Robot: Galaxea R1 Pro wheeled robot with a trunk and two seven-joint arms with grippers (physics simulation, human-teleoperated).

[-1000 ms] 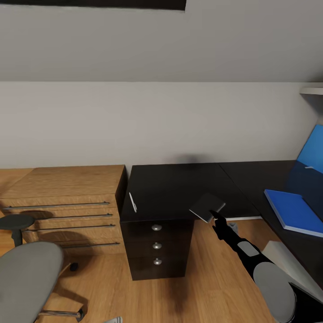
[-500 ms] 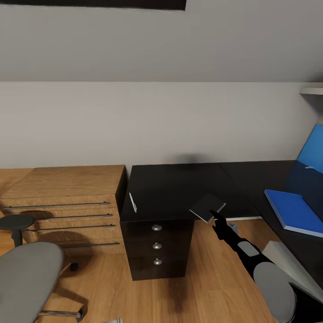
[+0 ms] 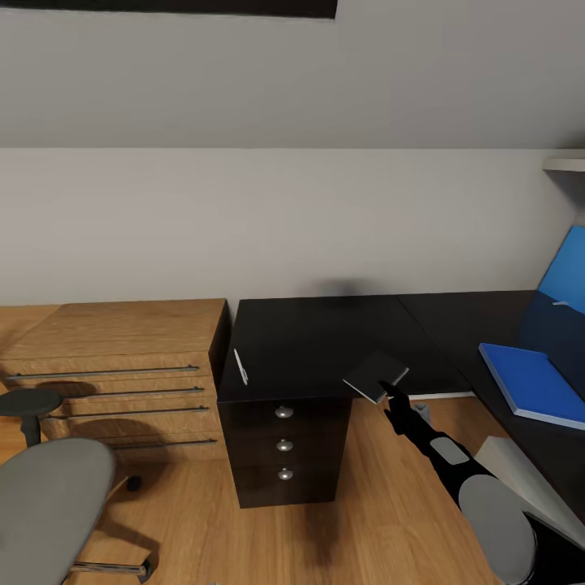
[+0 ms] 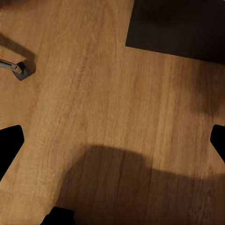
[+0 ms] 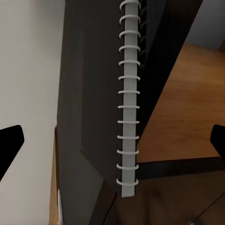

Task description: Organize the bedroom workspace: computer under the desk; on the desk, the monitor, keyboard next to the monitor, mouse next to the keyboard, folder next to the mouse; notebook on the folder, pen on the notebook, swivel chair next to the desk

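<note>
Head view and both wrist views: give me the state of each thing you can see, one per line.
notebook: held tilted at the desk's front edge by the right gripper.
folder: flat on the desk, nothing on it.
pen: lying on the desk's left end.
pedestal drawers: all three closed.
swivel chair: on the floor, apart from the desk.
left gripper: open over bare floor.

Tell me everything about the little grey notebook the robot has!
The notebook is small, thin and grey, with a white spiral binding down one edge. It looks like a stiff card cover. It is closed and tilted, lifted above the front edge of the black desk, not lying on it. The right gripper holds it by its near corner from below.
</note>
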